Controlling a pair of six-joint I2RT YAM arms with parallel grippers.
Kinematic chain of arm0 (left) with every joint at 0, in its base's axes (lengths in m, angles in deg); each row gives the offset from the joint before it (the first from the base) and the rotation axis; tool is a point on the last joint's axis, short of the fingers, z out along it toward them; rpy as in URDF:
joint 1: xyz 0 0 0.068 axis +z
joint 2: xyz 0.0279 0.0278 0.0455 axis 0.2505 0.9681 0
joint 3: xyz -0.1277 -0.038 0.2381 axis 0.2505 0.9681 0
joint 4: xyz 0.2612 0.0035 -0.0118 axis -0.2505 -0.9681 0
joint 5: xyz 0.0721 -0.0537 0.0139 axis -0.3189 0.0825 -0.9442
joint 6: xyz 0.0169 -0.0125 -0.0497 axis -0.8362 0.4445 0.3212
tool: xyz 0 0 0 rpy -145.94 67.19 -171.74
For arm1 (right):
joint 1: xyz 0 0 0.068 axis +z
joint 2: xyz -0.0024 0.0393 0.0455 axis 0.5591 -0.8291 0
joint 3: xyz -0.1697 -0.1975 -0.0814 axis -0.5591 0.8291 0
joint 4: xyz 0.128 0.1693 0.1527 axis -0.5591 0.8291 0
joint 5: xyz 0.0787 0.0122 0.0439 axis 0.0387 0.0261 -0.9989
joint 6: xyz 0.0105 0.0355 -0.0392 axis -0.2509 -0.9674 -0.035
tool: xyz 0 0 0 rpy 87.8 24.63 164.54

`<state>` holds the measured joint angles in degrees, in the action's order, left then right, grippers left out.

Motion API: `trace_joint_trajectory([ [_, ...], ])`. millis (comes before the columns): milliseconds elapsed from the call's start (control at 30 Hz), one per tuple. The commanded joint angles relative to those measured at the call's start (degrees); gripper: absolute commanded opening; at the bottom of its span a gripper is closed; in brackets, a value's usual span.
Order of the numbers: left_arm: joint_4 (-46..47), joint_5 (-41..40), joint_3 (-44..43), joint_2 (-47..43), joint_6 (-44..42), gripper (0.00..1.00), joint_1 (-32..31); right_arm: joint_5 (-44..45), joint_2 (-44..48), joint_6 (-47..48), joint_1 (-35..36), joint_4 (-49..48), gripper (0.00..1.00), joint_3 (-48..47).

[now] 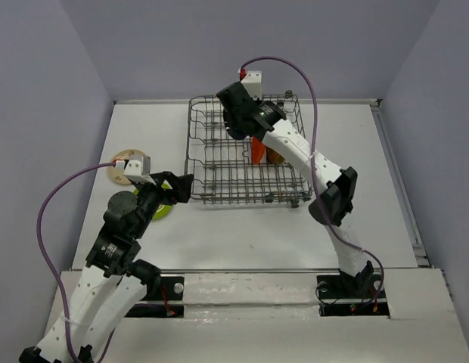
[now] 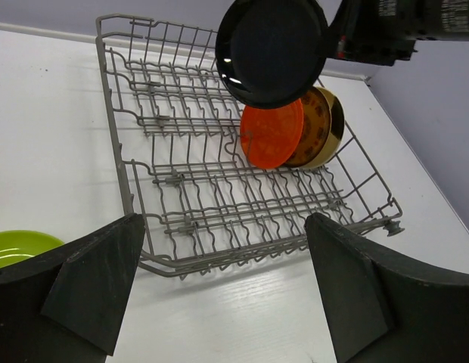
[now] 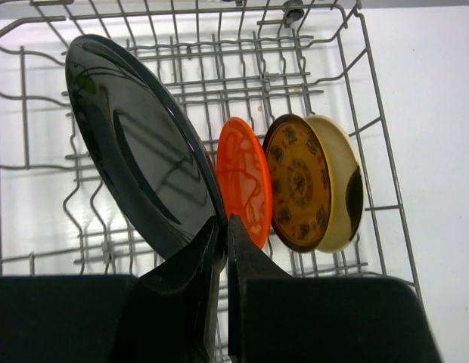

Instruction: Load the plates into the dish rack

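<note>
**The fourth plate is going in, with three racked and two waiting.**
The right gripper [image 3: 223, 227] is clamping the glossy black round plate [image 3: 144, 151] by its rim above the grey wire dish rack [image 2: 136, 174]. There the orange-red plate [image 2: 271, 136], the brown yellow-patterned plate [image 3: 295, 181] and a cream plate [image 3: 344, 189] are standing upright. The left gripper [image 2: 223, 265] is hovering with its jaws wide apart near the lime green plate [image 2: 19, 246]. A beige plate [image 1: 117, 168] is lying beyond it on the white table [image 1: 257, 234].

Grey wire dish rack [image 2: 117, 128] with upright tines. Inside it, standing on edge in a row, are an orange-red plate [image 3: 246, 178], a brown patterned plate [image 3: 295, 181] and a cream plate [image 3: 342, 178]. A glossy black plate [image 3: 140, 151] is held tilted over the rack. Left of the rack, a lime green plate [image 2: 19, 246] and a beige plate [image 1: 117, 168] lie flat.
</note>
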<state>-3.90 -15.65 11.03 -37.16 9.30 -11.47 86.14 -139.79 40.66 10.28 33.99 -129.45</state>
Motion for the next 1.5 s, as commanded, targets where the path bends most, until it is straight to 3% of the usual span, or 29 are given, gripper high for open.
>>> trace_joint_trajectory([
  [0, 1.7, -1.5, -2.5, 0.5, 0.0, 0.99, -0.7, 8.4, -6.4, -0.4, -0.1, 7.6, 0.07, -11.4],
  [1100, 1.9, -0.8, -2.6, 2.3, 0.0, 0.99, -0.7, 7.6, -15.9, -1.8, -1.8, 6.5, 0.07, -8.3],
  [1467, 2.2, -0.4, -2.6, 2.6, 0.0, 0.99, -0.7, 11.5, -11.3, -0.5, -1.8, 5.1, 0.07, -7.4],
])
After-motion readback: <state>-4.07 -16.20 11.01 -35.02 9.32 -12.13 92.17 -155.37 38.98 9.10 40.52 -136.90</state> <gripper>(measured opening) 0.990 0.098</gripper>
